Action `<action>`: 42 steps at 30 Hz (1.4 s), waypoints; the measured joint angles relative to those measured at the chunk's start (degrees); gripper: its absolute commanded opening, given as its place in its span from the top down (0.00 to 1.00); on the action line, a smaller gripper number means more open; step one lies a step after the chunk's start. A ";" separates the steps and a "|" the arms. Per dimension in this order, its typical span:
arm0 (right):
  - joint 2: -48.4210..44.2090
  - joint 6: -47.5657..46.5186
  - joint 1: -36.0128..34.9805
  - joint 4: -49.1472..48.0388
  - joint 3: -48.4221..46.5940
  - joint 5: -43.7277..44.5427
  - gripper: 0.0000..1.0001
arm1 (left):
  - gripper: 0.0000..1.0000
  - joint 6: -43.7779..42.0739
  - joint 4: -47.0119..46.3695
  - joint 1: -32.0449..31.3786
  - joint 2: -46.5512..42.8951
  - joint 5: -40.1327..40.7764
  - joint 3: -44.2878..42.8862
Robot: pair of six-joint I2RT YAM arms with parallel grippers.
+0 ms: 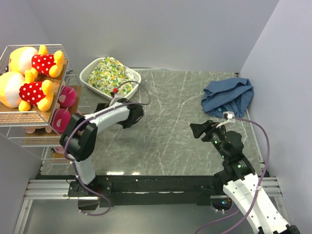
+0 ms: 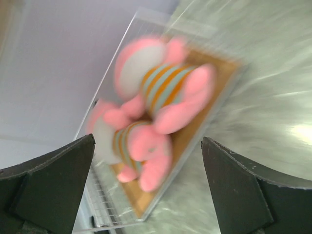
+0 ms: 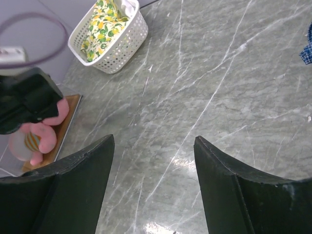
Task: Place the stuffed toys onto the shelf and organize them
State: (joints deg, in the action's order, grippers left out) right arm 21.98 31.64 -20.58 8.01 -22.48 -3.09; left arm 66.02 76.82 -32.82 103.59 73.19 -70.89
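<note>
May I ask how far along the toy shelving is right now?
Looks nearly done. Two yellow bears lie atop the shelf, pink toys on its lower board. Nothing is in hand: left gripper and right gripper have open, empty jaws. No toy shows on the table; perhaps only tidying remains.

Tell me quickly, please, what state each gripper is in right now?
Left gripper: open, holding nothing.
Right gripper: open, holding nothing.
</note>
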 measured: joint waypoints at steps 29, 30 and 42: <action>9.77 2.38 0.00 14.82 -24.74 -4.98 0.00 | 0.04 -45.20 -73.18 -22.67 -58.14 -57.46 18.69; 9.11 2.32 0.00 14.82 -24.81 -5.16 0.00 | 0.04 -45.07 -73.26 -22.67 -59.54 -57.72 20.41; 6.69 0.94 0.00 16.06 -25.55 -5.16 0.00 | 0.03 -41.13 -74.93 -22.67 -65.66 -58.66 25.83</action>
State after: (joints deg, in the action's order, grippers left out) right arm 28.67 32.58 -20.58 24.08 -48.03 -8.25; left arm 24.88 1.89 -55.48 37.93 14.52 -45.06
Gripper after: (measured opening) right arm 0.997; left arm 0.966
